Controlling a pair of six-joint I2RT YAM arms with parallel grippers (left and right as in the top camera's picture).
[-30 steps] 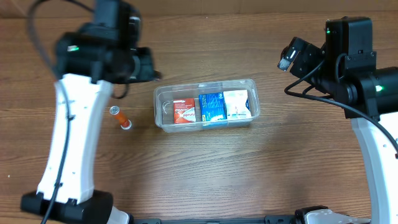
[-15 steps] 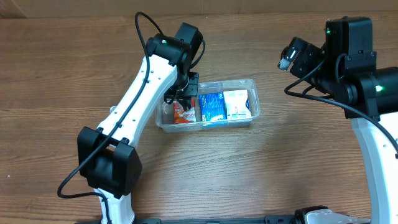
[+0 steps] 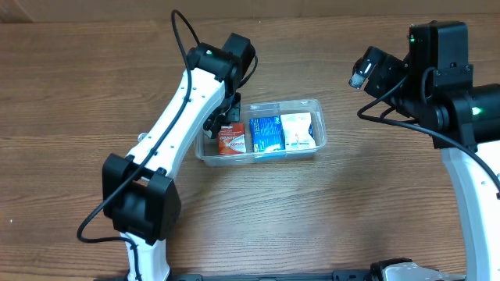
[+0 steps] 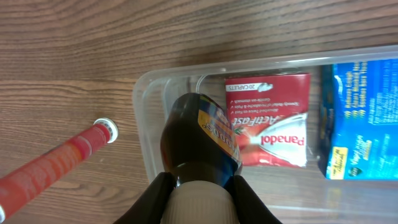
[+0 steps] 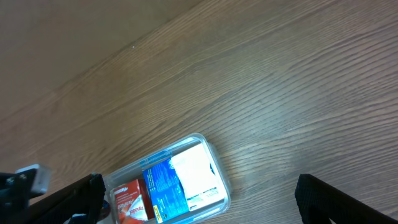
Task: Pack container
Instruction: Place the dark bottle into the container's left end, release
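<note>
Fingers of the left gripper are clamped on the pale cap end of a dark brown bottle, one on each side, with no gap between pad and cap that we can see. The bottle points away from the wrist camera and hangs over the left end of the container, above the free strip between the end wall and the red box. We cannot tell from either view whether the bottle touches the floor of the container.

The container sits near the middle of the table. It holds three boxes lying flat in a row: the red box on the left, a blue box in the middle, and a white box on the right. Each box sits just beside its neighbour.

We judge the packing well advanced. Three boxes are in and the bottle is poised over the last open space, not yet released. A red tube stands on the table just outside the left end wall, apart from the container. We take it to be the one thing left to pack after the bottle.

The right gripper is held well apart from the container, to its right. Its fingers stand wide apart and hold nothing.
</note>
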